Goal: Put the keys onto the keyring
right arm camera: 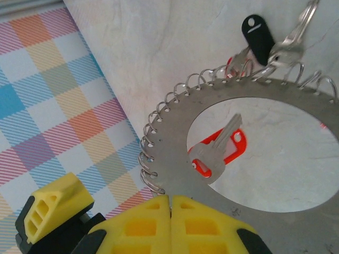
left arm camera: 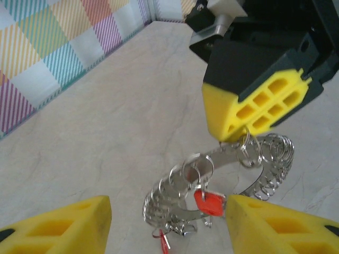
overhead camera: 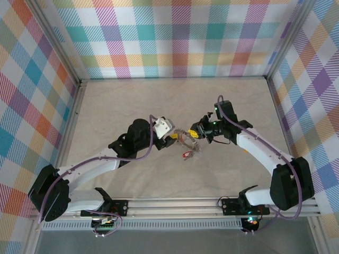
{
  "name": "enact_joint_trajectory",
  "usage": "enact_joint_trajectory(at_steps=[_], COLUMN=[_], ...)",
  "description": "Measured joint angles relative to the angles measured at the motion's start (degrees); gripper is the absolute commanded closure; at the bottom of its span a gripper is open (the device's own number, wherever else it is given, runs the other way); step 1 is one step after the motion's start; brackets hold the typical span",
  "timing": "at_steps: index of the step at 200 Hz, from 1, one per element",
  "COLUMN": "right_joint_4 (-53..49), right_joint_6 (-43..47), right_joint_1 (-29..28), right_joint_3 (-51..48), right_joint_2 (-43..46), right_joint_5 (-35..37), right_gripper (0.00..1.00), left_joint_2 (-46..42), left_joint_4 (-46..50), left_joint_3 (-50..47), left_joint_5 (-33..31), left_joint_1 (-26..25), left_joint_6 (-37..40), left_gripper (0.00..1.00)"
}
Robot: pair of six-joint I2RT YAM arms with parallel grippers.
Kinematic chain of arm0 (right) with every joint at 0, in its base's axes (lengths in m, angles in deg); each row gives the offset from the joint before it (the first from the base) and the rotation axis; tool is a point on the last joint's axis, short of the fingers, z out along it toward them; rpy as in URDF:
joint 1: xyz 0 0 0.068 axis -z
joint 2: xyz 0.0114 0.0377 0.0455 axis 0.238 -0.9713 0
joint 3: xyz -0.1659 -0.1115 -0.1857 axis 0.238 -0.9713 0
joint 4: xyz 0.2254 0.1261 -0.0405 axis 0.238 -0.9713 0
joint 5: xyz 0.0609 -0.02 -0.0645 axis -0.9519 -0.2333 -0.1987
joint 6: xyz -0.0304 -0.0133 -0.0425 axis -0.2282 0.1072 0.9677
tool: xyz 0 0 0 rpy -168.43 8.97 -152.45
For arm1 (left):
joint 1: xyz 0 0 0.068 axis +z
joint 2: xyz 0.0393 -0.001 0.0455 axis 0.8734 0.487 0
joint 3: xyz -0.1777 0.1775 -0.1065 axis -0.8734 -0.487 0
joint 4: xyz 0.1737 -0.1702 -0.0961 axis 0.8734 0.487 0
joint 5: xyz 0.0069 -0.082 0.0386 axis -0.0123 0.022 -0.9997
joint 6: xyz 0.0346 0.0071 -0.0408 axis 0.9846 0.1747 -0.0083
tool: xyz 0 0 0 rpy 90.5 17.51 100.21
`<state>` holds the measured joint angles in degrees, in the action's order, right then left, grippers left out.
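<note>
R jaws shut on flat silvery loop-edged metal keyring [right arm camera: 174, 123] rim; L jaws half-open, straddling it, red-headed metal key [left arm camera: 210, 203] btwn them.

The top external camera sits above and behind the arm bases. It looks steeply down and forward over the whole worktop [overhead camera: 175, 100] to the plaid walls [overhead camera: 180, 37]. This is the far view, and the keyring [overhead camera: 188, 141] is small at mid-frame. The left wrist camera rides just behind the left gripper [left arm camera: 169, 225], low and close, facing along the worktop toward the right gripper [left arm camera: 254, 106]. The right wrist camera looks down past its own gripper's tips, very near the keyring. All three views share the keyring, and each wrist view also catches some worktop and plaid wall.
</note>
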<state>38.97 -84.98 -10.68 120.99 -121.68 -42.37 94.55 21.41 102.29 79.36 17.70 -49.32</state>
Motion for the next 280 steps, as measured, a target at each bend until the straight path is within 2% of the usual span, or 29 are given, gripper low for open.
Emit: enact_joint_trajectory(at_steps=[39,68,133,154,168,188,218,241,280], right_joint_4=[0.85,1.49,1.62,1.62,1.55,1.29,0.46,0.59,0.44], right_joint_6=[-1.05,-1.81,-2.36,-2.75,-3.19,-3.67,-4.44,-5.14,-6.40], right_joint_1=[-2.23,-2.86,-4.52,-4.98,-5.20,-5.53,-6.80,-7.48,-9.64], right_joint_3=[0.00,0.00,0.17,0.39,0.44,0.94,3.56,4.70,4.81], right_joint_2=[0.00,-0.09,-0.20,-0.20,-0.22,-0.22,-0.22,-0.22,-0.20], right_joint_5=[0.02,0.22,0.96,1.53,2.40,4.28,7.37,8.98,12.11], right_gripper=[1.00,1.00,1.00,1.00,1.00,1.00,1.00,1.00,1.00], left_joint_2=[0.00,0.15,2.78,3.02,2.82,0.72,-1.99,-2.67,-1.51], left_joint_4=[0.09,0.09,1.33,1.31,0.66,0.76,3.02,2.21,0.39], left_joint_3=[0.00,0.02,0.76,0.90,0.68,-0.87,-1.29,-2.58,-3.43], left_joint_5=[0.09,0.00,-1.66,-1.99,1.14,7.54,10.16,9.81,5.33], left_joint_1=[-0.79,-1.46,-2.91,-2.95,-2.93,-3.06,-3.28,-3.28,-3.28], left_joint_6=[1.05,1.62,1.86,1.81,2.05,3.13,4.63,3.91,1.38], left_gripper=[0.44,0.39,0.38,0.34,0.35,0.41,0.43,0.40,0.40])
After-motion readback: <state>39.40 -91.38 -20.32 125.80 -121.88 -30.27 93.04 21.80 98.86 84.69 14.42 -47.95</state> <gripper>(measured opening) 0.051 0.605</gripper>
